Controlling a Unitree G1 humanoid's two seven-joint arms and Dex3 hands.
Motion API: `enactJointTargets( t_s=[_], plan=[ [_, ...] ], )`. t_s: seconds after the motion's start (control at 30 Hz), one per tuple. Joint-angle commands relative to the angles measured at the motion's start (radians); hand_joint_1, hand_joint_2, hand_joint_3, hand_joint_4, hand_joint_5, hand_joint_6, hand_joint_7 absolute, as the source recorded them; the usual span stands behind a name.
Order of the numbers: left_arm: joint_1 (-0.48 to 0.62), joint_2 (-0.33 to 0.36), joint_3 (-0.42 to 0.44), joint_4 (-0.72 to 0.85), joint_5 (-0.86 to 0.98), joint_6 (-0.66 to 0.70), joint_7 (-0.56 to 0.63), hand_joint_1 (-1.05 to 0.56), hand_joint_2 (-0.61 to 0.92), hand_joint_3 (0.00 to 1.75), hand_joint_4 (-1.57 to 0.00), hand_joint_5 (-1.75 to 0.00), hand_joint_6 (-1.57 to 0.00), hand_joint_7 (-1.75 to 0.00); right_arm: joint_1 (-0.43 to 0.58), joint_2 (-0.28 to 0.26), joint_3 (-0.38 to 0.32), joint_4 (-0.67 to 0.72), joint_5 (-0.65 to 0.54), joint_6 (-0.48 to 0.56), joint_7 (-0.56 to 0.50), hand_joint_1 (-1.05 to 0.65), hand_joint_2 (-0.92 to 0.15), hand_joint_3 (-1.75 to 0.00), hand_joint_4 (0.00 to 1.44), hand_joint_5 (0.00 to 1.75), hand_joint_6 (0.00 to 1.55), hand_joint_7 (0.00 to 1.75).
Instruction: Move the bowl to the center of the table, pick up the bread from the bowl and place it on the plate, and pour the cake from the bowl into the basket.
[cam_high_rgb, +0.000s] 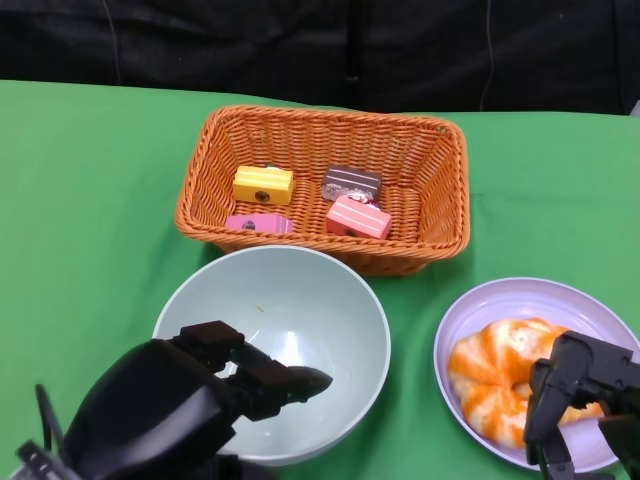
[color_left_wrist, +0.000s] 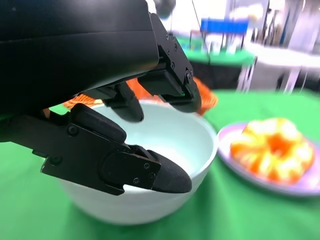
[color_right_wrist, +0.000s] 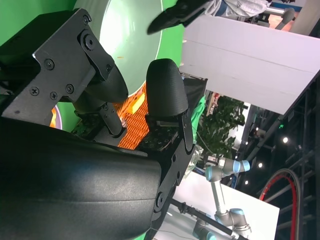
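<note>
left hand (cam_high_rgb: 215, 385): released, being held over pale green bowl (cam_high_rgb: 330, 300) rim | right hand (cam_high_rgb: 580, 395): released, being held above bread (cam_high_rgb: 490, 375) on plate (cam_high_rgb: 520, 295) | cakes (cam_high_rgb: 305, 205) in basket (cam_high_rgb: 440, 180)

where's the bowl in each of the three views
Head view: the pale green bowl sits at lower centre, in front of the basket, the left robot hand over its near rim.
Right wrist view: only a pale slice of it shows past the fingers.
Left wrist view: it fills the middle, behind the fingers.
Shared landmark: the orange basket, visible in all three.
</note>
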Motion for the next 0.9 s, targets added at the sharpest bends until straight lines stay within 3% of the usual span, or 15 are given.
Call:
enactJointTargets(
  t_s=[0.03,0.2,0.27,0.3,0.37,0.47,0.6,0.7,0.9],
  plan=[
    [0.037,-0.068,0.026,0.050,-0.112,-0.045,0.082,-0.50,0.92,0.07,-0.79,-0.68,-0.86,-0.13,-0.016,-0.019,0.005,0.000,-0.013,0.030,0.006,0.10,-0.30,-1.62,0.90,1.70,0.79,1.50],
    [0.048,-0.176,0.039,0.066,-0.242,-0.056,0.113,-0.30,0.91,0.04,-0.76,-1.02,-0.95,-0.18,-0.052,-0.037,0.010,0.004,-0.037,0.061,0.018,0.08,-0.28,-1.66,0.95,1.70,0.79,1.47],
    [0.044,-0.220,0.045,0.075,-0.296,-0.061,0.126,-0.21,0.88,0.08,-0.73,-1.17,-0.92,-0.41,-0.072,-0.040,0.012,0.024,-0.045,0.055,0.022,0.08,-0.26,-1.66,0.94,1.70,0.80,1.45],
    [0.043,-0.236,0.047,0.079,-0.317,-0.062,0.126,-0.16,0.72,0.40,-0.72,-1.28,-0.82,-0.71,-0.079,-0.040,0.013,0.031,-0.046,0.052,0.023,0.08,-0.25,-1.65,0.93,1.69,0.80,1.44],
    [0.050,-0.280,0.040,0.074,-0.382,-0.049,0.121,-0.10,0.41,1.01,-0.72,-1.39,-0.72,-1.04,-0.090,-0.043,0.018,0.037,-0.047,0.067,0.027,0.09,-0.24,-1.65,0.91,1.67,0.80,1.43],
    [0.073,-0.322,0.033,0.055,-0.423,-0.031,0.112,-0.07,0.25,1.32,-0.77,-1.47,-0.71,-1.22,-0.103,-0.040,0.032,0.042,-0.037,0.083,0.036,0.12,-0.23,-1.66,0.90,1.67,0.81,1.43],
    [0.113,-0.368,0.024,0.033,-0.469,-0.015,0.110,-0.09,0.17,1.49,-0.88,-1.54,-0.79,-1.31,-0.124,-0.027,0.058,0.044,-0.055,0.101,0.028,0.12,-0.22,-1.66,0.90,1.66,0.81,1.43],
    [0.149,-0.398,0.009,0.029,-0.507,-0.031,0.108,-0.11,0.15,1.58,-0.90,-1.70,-0.82,-1.41,-0.137,-0.017,0.076,0.045,-0.065,0.108,0.020,0.13,-0.19,-1.70,0.91,1.66,0.83,1.43],
    [0.190,-0.441,-0.019,0.044,-0.543,-0.057,0.108,-0.09,0.17,1.61,-0.85,-1.73,-0.81,-1.47,-0.154,-0.010,0.093,0.050,-0.069,0.105,0.017,0.18,-0.18,-1.74,0.90,1.66,0.84,1.42]
  ],
)
